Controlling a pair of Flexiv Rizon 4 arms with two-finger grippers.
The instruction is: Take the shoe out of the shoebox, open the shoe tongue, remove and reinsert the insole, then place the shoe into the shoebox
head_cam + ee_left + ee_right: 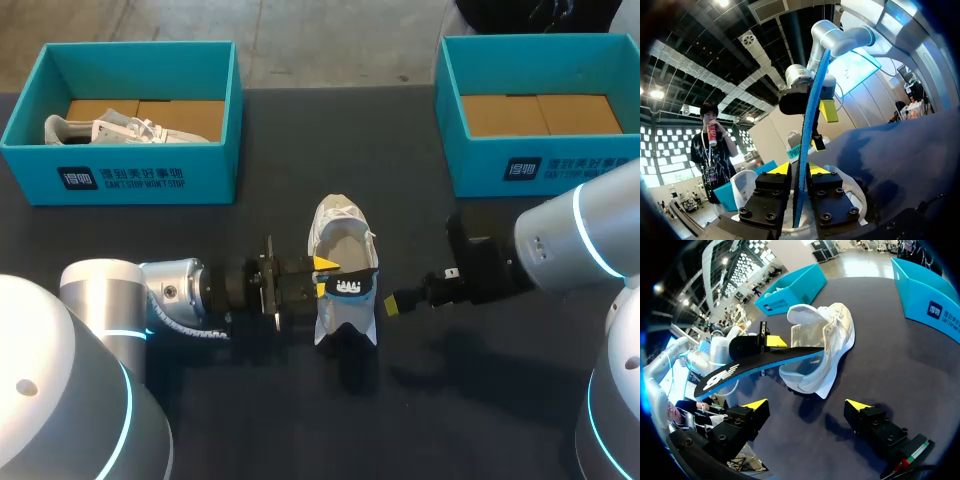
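Insole (350,287) — in left end effector (322,277)

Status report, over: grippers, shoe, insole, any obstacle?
Left gripper shut on insole. Right gripper open, empty, beside shoe. Shoe on table. No obstacle seen.

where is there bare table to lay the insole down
Bare table lies between the left shoebox and the right shoebox, beyond the shoe. It is crowded around the insole, where the left gripper and right gripper sit close.
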